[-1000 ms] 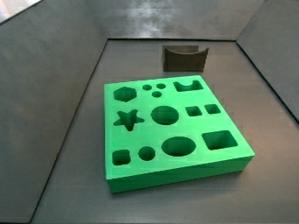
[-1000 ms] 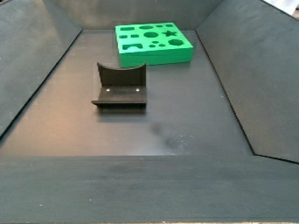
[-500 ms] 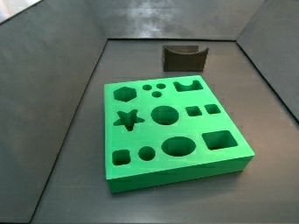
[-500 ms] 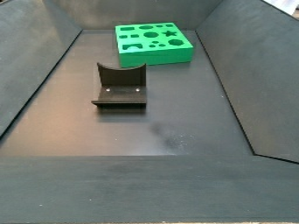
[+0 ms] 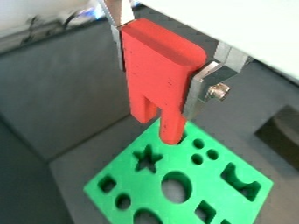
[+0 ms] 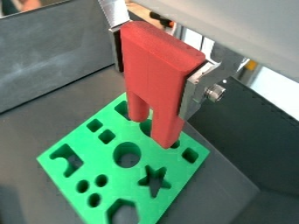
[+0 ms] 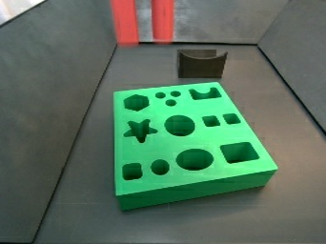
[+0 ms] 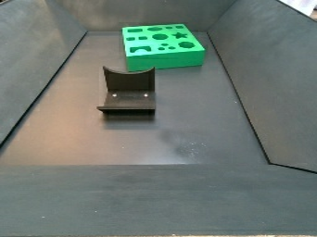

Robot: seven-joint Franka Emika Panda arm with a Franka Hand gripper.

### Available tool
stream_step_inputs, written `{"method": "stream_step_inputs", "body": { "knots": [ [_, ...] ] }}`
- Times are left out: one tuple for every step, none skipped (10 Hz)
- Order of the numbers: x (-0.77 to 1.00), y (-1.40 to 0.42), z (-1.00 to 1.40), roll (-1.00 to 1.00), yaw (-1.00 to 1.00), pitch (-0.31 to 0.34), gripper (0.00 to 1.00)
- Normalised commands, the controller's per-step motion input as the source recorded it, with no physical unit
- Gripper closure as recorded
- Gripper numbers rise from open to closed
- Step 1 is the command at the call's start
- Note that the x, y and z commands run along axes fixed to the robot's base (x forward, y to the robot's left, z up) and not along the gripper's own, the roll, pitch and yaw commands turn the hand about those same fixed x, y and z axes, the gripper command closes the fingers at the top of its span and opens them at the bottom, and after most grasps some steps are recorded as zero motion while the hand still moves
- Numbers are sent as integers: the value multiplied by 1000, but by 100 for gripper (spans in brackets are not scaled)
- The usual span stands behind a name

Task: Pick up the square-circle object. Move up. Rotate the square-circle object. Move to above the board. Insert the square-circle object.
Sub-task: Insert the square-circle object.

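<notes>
In both wrist views my gripper [image 5: 163,57] [image 6: 158,66] is shut on the square-circle object [image 5: 158,74] [image 6: 152,87]. It is a bright red block with two legs hanging down. The silver fingers [image 5: 202,83] [image 6: 197,89] press on its two sides. It hangs well above the green board [image 5: 138,185] [image 6: 97,159], legs pointing down at the cut-outs. In a side view only the two red legs of the square-circle object [image 7: 124,21] show at the upper edge, behind the board [image 7: 192,191]. The board [image 8: 173,60] also shows far back in a side view, where the gripper is out of view.
A dark grey U-shaped holder [image 7: 201,62] [image 8: 126,93] stands on the floor apart from the board, with nothing in it. Sloping dark walls [image 7: 51,114] [image 8: 247,83] close in the floor on all sides.
The red legs of the square-circle object have come into a side view at its upper edge; earlier nothing showed there. The board and the holder have not moved.
</notes>
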Motion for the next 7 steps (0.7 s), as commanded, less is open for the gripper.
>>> {"method": "stream_step_inputs", "body": {
  "knots": [
    [0,-374,-489,284,554,-249,100],
    [0,-509,-537,289,377,-204,100],
    [166,-549,-589,211,37,-14,100],
    [160,-369,-520,0,100,-11,100],
    [0,-234,-517,-31,154,-70,100],
    [-146,-220,-374,13,123,-219,100],
    [-129,-229,-400,39,0,-173,100]
  ]
}}
